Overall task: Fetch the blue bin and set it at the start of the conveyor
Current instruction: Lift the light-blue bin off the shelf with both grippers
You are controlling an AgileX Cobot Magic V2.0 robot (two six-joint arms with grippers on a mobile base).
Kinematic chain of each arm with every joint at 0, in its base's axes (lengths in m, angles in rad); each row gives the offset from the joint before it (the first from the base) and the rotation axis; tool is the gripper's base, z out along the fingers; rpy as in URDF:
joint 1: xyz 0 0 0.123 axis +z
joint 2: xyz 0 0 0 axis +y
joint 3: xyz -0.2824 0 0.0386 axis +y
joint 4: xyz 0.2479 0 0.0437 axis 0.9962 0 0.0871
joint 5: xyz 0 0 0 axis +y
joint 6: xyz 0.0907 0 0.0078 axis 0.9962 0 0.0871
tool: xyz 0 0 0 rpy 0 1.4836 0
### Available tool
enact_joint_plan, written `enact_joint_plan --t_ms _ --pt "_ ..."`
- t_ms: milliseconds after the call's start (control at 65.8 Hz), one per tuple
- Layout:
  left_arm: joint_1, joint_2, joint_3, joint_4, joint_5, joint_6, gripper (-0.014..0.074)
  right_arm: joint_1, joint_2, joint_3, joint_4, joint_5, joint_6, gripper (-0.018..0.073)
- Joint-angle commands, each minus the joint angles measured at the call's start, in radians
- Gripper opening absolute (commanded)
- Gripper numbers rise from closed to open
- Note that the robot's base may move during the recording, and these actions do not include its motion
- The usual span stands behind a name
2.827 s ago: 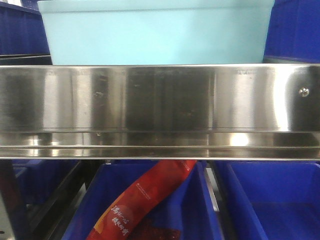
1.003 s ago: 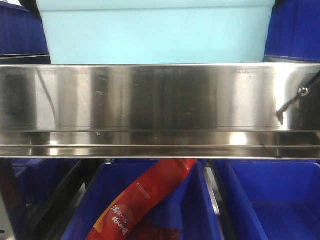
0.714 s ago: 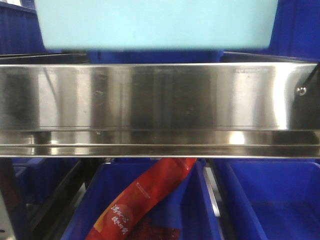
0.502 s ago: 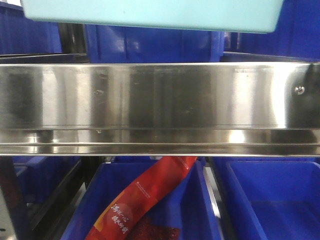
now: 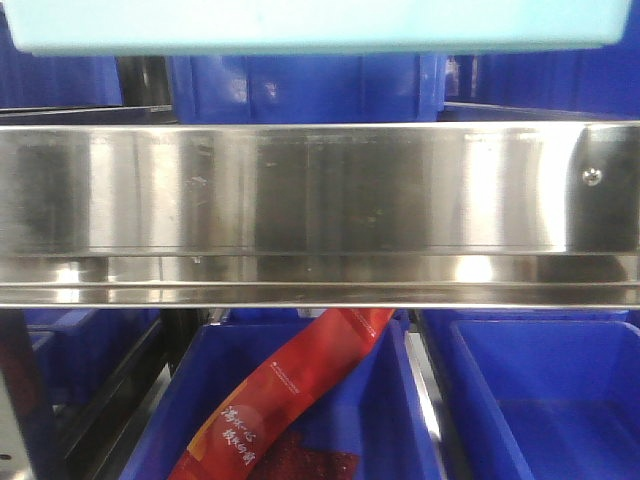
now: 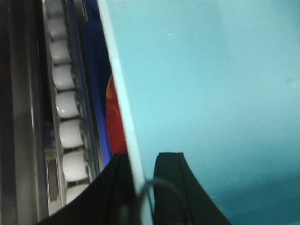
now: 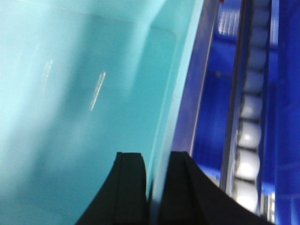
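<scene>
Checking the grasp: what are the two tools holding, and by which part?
Both hold the blue bin: the left tool straddles its rim on one side, the right tool the rim on the other.

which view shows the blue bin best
Left wrist: the blue bin fills the frame, inside wall and rim clear, rim clamped in the left gripper. Right wrist shows the same but blurred, rim in the right gripper. Front view catches only a strip of its base along the top edge.

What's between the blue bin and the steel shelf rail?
Front view: bare gap between blue bin and steel shelf rail; dark blue storage bins behind.
</scene>
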Motion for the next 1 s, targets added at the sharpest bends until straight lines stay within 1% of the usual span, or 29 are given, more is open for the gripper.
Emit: enact_joint_plan --t_ms 0,258,486,669,988 --pt "-0.010 -0.034 -0.005 -0.046 -0.081 0.013 -0.0111 0.005 -0.018 -0.010 -0.004 -0.082 -0.027 -0.0151" --pt "-0.010 -0.069 -0.007 -0.054 -0.201 0.013 -0.0111 0.005 -0.024 -0.074 -0.004 -0.147 -0.027 -0.0151" --pt "-0.010 -0.070 -0.007 -0.054 -0.205 0.013 -0.0111 0.005 -0.024 -0.083 -0.004 -0.159 -0.027 -0.0151" --pt "-0.010 -0.070 -0.007 -0.054 -0.249 0.013 -0.0111 0.005 -0.024 -0.083 -0.004 -0.161 -0.027 -0.0151" --pt "-0.010 -0.070 -0.007 -0.046 -0.251 0.013 -0.0111 0.005 -0.024 -0.083 -0.004 -0.161 -0.027 -0.0151"
